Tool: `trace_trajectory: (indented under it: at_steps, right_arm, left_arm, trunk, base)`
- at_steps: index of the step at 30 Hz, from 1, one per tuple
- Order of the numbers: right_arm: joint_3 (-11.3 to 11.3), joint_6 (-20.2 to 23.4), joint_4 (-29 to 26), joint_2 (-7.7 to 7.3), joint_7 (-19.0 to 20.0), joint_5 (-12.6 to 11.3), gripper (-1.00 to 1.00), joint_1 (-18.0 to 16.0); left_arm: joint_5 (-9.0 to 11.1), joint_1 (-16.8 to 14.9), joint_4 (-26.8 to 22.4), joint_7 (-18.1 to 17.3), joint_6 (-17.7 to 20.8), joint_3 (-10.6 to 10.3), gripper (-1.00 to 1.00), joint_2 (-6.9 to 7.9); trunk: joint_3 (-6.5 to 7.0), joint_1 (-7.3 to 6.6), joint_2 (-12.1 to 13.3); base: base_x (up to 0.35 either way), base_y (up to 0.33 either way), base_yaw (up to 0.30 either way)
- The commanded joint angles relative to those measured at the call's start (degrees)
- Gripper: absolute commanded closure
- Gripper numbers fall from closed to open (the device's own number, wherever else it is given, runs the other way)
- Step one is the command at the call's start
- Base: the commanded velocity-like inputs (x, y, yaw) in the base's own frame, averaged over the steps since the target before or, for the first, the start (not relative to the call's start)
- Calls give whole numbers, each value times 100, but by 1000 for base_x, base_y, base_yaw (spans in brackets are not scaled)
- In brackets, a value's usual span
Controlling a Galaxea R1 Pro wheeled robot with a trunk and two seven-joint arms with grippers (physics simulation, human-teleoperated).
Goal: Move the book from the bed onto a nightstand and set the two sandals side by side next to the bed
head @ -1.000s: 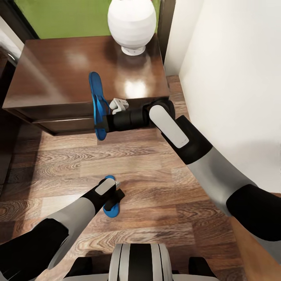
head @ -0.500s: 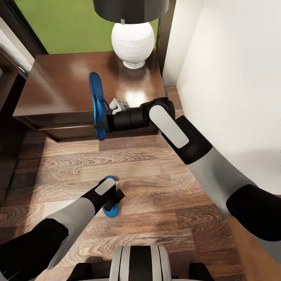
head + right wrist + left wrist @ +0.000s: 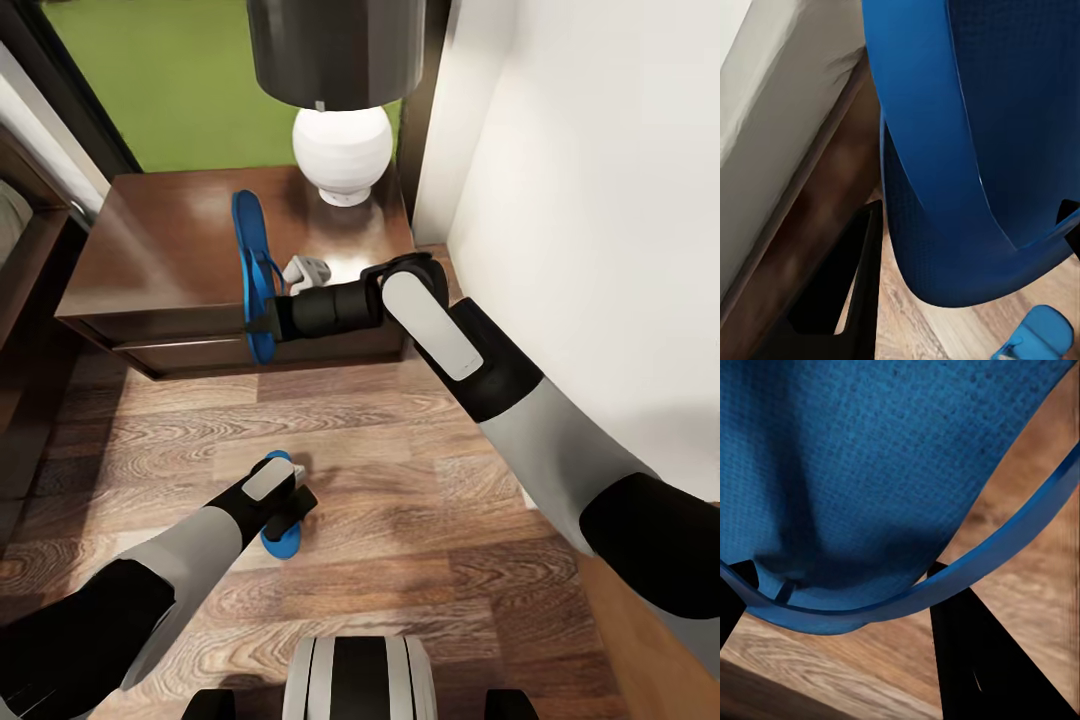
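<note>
both sandals held: right sandal (image 3: 254, 275) edge-up, left sandal (image 3: 280, 530) hanging.

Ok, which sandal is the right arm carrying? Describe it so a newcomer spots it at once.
Start at the dark wood nightstand with the white lamp by the wall. In front of it the right gripper holds a bright blue sandal on edge, up in the air. The other sandal hangs low over the floor in the left gripper, mostly hidden.

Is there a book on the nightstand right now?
No, in the head view the nightstand top holds just a lamp; no book lies on it.
</note>
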Motion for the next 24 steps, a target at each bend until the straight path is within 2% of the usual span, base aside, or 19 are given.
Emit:
trace_trajectory:
  at_steps: [1,4,8,12,19,24]
  right_arm:
    - [-2,17,26,-23,33,61,100,14]
    - [-2,17,32,-36,-111,63,100,50]
    - [3,17,36,-54,-637,65,100,340]
    - [-1,17,37,-61,-716,66,100,421]
    - [-2,9,37,-67,-752,67,100,751]
    - [-1,9,37,-180,-753,67,100,789]
  left_arm:
    - [7,-2,-5,-1,36,-36,100,18]
    - [6,-2,-5,-11,37,-37,100,61]
    - [0,-2,3,-150,42,-37,100,167]
    - [-7,-2,5,-188,44,-37,100,208]
    - [-11,-2,12,-210,45,-46,100,228]
    - [-13,3,13,-208,45,-46,100,229]
  trunk:
    - [19,-3,0]
    - [86,-11,4]
    - [175,-21,10]
    - [263,-31,15]
    - [418,-49,24]
    - [529,-62,31]
  base:
    - [0,0,0]
    - [0,0,0]
    - [0,0,0]
    - [0,0,0]
    - [0,0,0]
    - [0,0,0]
